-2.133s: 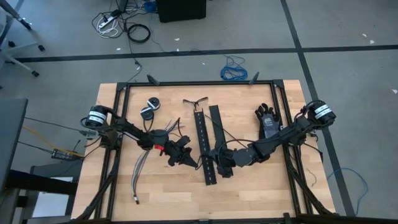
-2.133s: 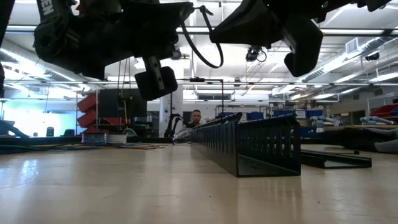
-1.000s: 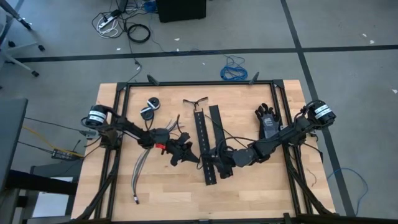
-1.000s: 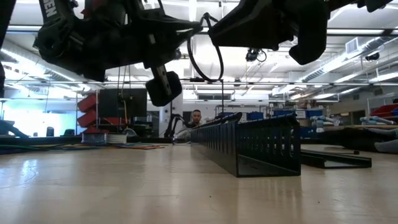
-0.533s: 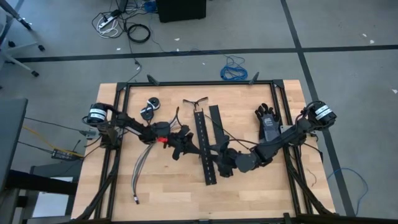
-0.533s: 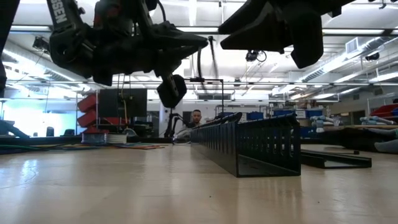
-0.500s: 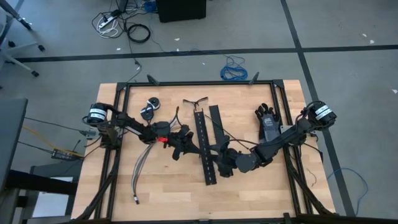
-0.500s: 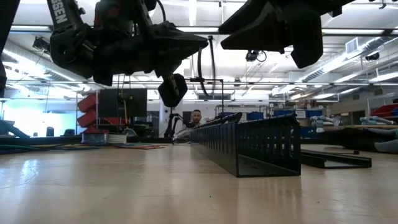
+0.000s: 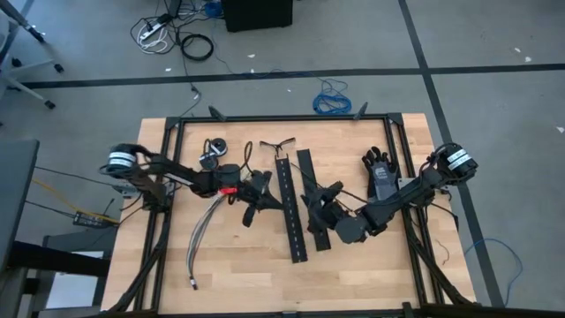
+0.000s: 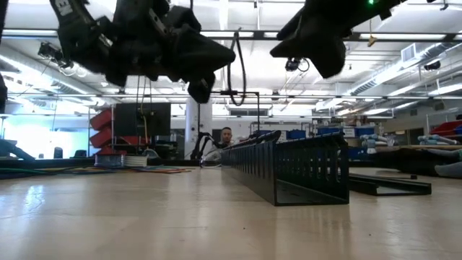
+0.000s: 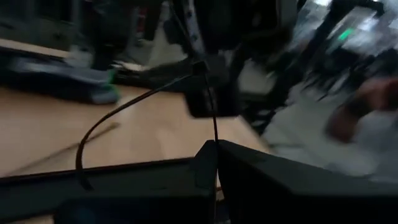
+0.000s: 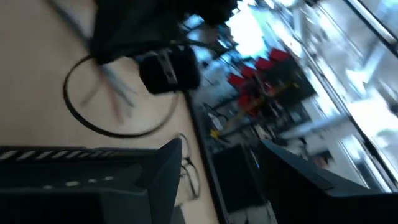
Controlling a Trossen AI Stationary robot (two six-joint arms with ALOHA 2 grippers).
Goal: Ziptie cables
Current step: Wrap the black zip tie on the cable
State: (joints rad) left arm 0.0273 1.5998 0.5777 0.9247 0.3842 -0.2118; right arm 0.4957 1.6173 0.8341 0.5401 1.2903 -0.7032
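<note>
Here the left claw hangs above the bench, pinched fully together on a thin black ziptie that runs up out of its tip; probably it is held raised so the strip can be looped or passed across. A short way off, over the wide black perforated strips, the right claw faces it with fingers spread and nothing seen between them, seemingly placed to receive the tie's free end. The cables lie on the bench just beside and below the left claw, untouched, splaying toward the bench's near edge. Between the two claws the perforated strips stand in the way of any low pass. Beyond the right claw lies a black glove; behind the left claw, a small round reel.
</note>
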